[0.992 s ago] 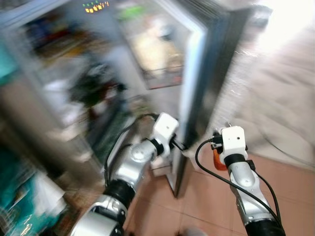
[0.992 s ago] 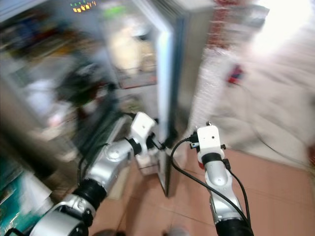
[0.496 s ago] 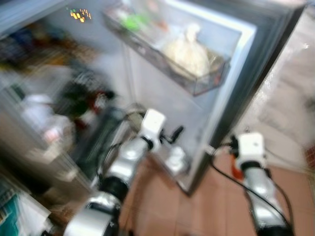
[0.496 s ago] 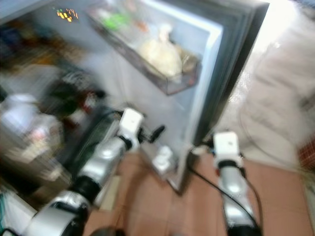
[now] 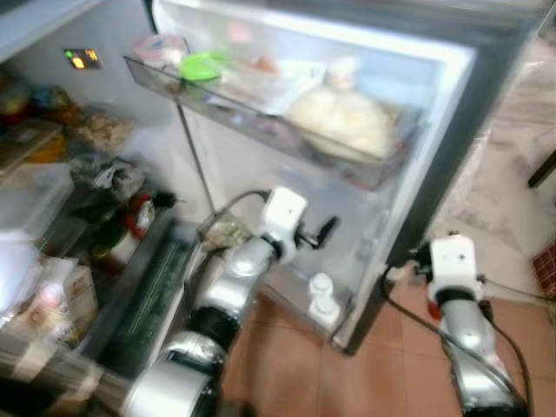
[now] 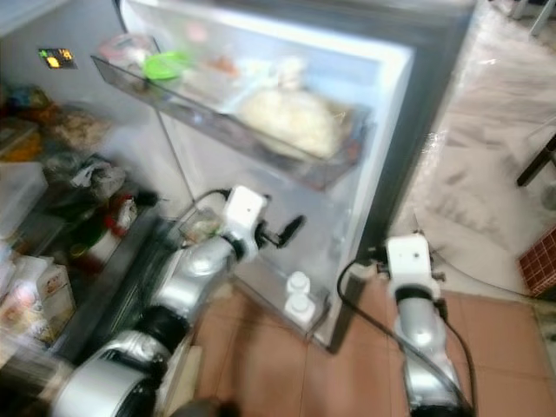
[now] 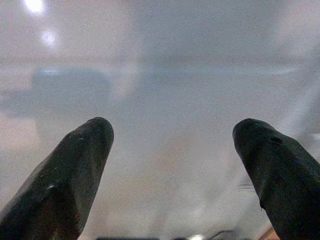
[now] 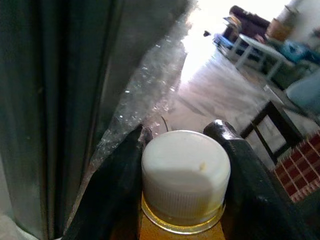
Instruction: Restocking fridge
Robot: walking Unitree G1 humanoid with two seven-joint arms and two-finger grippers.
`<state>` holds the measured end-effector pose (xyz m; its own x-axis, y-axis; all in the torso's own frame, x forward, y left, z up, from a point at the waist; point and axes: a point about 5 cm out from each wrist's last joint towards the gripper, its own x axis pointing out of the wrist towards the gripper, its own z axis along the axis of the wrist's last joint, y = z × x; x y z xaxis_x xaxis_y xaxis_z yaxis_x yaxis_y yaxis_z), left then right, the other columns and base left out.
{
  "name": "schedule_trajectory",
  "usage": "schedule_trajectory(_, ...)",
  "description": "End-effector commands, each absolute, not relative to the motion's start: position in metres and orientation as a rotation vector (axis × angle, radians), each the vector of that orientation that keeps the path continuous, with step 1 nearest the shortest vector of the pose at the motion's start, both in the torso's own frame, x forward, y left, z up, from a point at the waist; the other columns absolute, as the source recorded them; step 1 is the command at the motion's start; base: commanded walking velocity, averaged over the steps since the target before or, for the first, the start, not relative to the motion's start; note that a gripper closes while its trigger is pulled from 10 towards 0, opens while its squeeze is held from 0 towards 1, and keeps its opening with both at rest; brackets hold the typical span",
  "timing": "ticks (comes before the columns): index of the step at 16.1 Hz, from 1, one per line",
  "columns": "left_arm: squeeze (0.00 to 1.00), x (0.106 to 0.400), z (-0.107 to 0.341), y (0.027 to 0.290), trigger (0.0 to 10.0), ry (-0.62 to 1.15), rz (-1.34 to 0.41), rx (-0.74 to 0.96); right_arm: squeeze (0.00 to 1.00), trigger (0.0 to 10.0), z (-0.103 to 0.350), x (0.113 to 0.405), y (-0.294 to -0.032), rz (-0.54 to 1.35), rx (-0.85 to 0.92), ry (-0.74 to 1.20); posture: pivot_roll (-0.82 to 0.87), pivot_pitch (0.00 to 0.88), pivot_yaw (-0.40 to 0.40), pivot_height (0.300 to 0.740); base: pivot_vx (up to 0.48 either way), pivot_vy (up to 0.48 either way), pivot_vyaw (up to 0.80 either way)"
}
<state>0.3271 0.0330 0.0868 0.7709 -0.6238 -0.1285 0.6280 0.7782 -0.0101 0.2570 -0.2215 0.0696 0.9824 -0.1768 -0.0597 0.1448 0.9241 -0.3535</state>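
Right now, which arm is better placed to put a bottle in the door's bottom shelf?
Right, probably. The right claw grips the white-capped bottle beside the door edge. The left claw is open and empty, near the lower door shelf.

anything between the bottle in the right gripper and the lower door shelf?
Yes. The bottle, clamped in the right gripper, sits outside the open fridge door; the door's edge stands between it and the lower shelf with two bottles.

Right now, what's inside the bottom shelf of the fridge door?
Two white-capped bottles stand in the bottom door shelf. Their lower parts are hidden behind the shelf's front wall.
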Motion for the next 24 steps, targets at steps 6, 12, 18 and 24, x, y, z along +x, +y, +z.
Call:
schedule_trajectory(6, 0.0, 0.328, 0.095, 0.013, 10.0, 0.103, -0.72, 0.05, 0.0, 10.0, 0.078, 0.245, -0.19, 0.003, -0.284, 0.07, -0.01, 0.0, 0.035, 0.74, 0.391, 0.0, 0.0)
schedule_trajectory(12, 0.0, 0.334, 0.098, 0.012, 10.0, 0.105, -0.69, 0.077, 0.0, 10.0, 0.091, 0.241, -0.168, 0.31, -0.2, 0.078, -0.03, 0.0, 0.044, 0.74, 0.271, 0.0, 0.0)
schedule_trajectory(18, 0.0, 0.343, 0.104, 0.015, 10.0, 0.09, -0.61, 0.122, 0.0, 10.0, 0.094, 0.244, -0.17, 0.409, -0.202, 0.105, -0.04, 0.0, 0.048, 0.74, 0.0, 0.0, 0.0)
schedule_trajectory(24, 0.0, 0.335, 0.08, 0.052, 10.0, 0.13, -0.482, 0.115, 0.0, 10.0, 0.105, 0.267, -0.131, 0.687, -0.142, 0.06, 0.01, 0.0, 0.026, 0.74, 0.0, 0.0, 0.13)
